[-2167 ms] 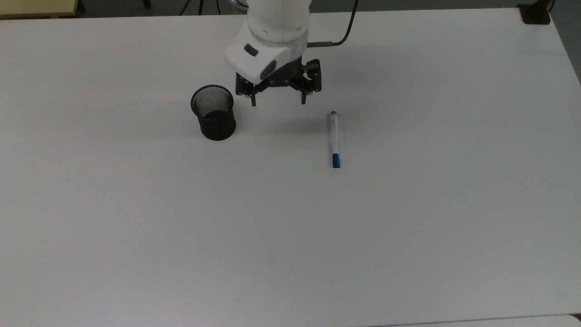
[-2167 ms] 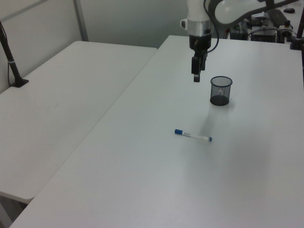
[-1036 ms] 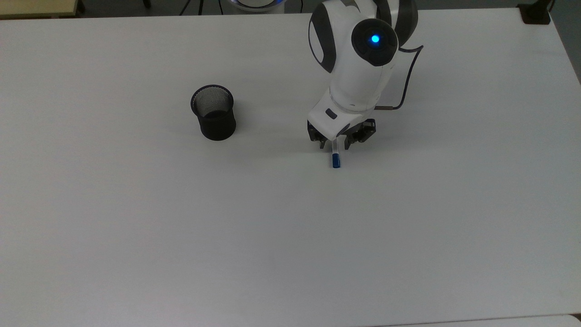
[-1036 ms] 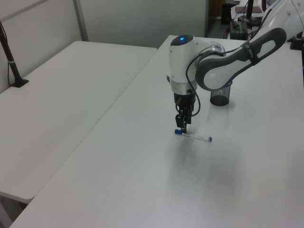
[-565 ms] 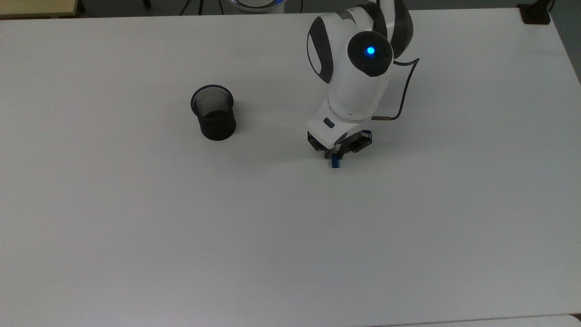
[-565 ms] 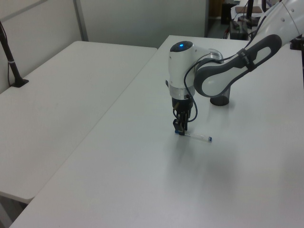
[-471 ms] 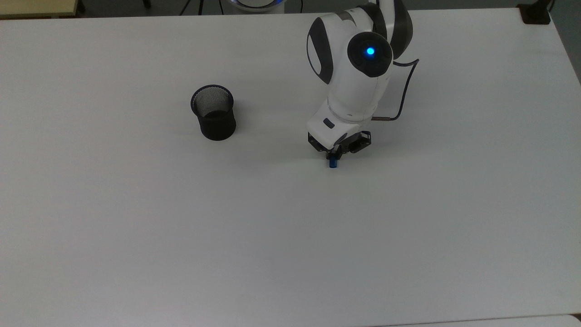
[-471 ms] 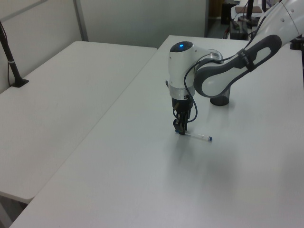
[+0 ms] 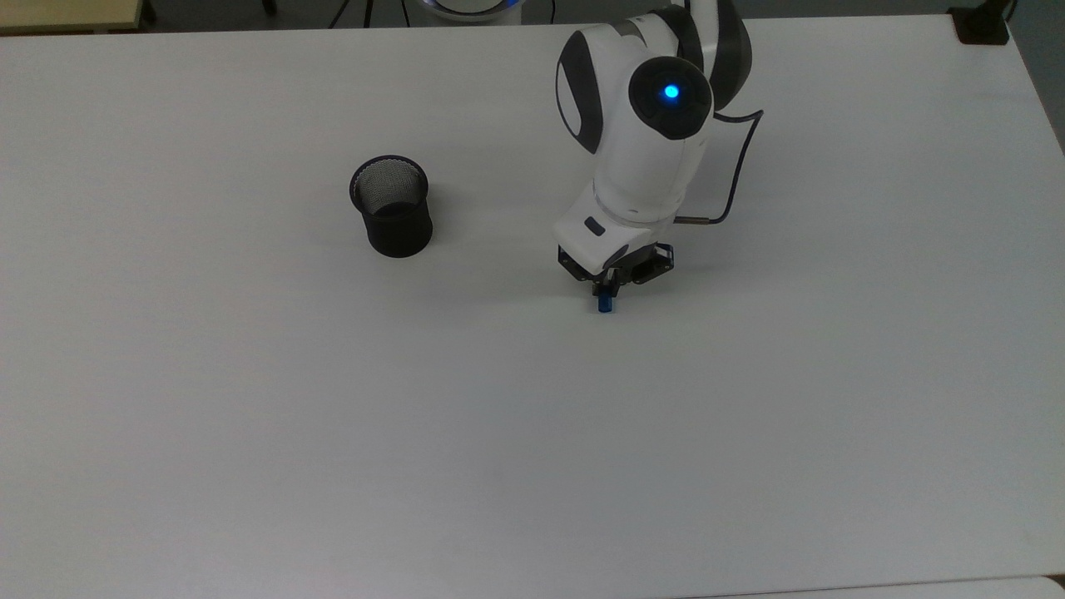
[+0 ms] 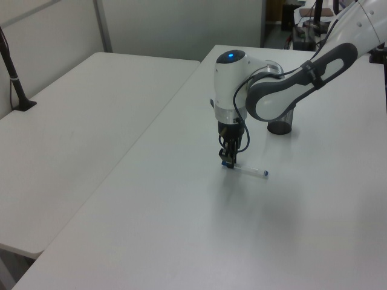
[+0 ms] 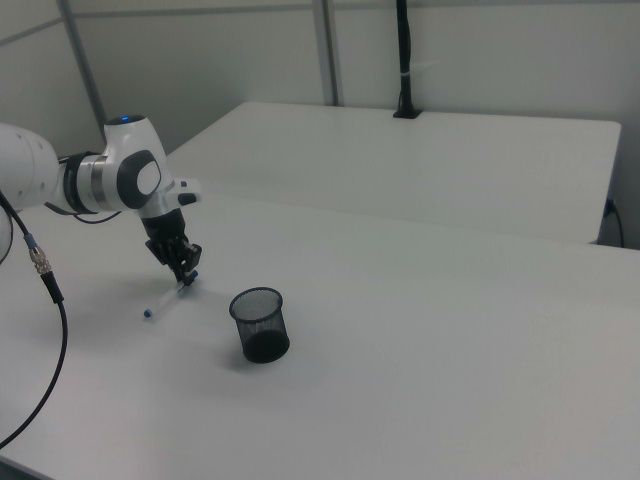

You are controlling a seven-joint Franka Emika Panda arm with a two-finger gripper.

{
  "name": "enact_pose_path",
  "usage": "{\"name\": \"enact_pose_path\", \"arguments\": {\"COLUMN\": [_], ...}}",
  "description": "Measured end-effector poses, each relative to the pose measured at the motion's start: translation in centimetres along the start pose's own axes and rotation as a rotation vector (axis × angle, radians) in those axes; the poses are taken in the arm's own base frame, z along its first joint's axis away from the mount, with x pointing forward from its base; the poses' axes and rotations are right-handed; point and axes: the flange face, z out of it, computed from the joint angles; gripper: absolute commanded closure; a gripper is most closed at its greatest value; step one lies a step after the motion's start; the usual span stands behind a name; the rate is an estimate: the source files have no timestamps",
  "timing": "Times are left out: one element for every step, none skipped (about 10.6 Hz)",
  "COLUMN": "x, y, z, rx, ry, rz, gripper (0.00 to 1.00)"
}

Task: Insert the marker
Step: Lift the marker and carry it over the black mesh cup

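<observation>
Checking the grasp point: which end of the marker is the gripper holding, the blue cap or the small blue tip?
The blue cap end: the gripper is shut there, while the small blue tip lies free.

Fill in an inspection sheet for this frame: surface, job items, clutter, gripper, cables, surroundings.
Surface: white table, bare apart from the job items.
Job items: marker with its blue cap end between the gripper's fingers and its far end low near the table; whether that end touches cannot be told. Black mesh cup upright, apart from the marker, with no pen inside.
Clutter: nothing seen.
Gripper: gripper pointing down, shut on the marker's capped end.
Cables: dark cable looping from the arm's wrist; another dark cable hangs at the right view's left.
Surroundings: second white table alongside, with a black post clamped to its edge; grey partition walls.
</observation>
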Motion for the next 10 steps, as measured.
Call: {"name": "enact_pose_path", "arguments": {"x": [0.6,1.4,2.2,2.8,3.1,3.2,3.2,2.9,2.4,1.7], "y": [0.9,2.3,4.1,6.1,8.6,10.7,13.3,16.1,18.9,21.8], "z": [-0.8,-2.3,-4.5,-6.9,-9.8,-12.1,-14.7,-17.0,-18.8,-20.2], "rx": [0.004,0.012,0.022,0.031,0.041,0.049,0.055,0.057,0.051,0.04], "ry": [0.018,0.046,0.081,0.115,0.156,0.188,0.224,0.256,0.281,0.299], "rz": [0.017,0.04,0.068,0.097,0.134,0.163,0.199,0.233,0.239,0.226], "gripper": [0.88,0.88,0.88,0.88,0.88,0.88,0.88,0.88,0.88,0.88]}}
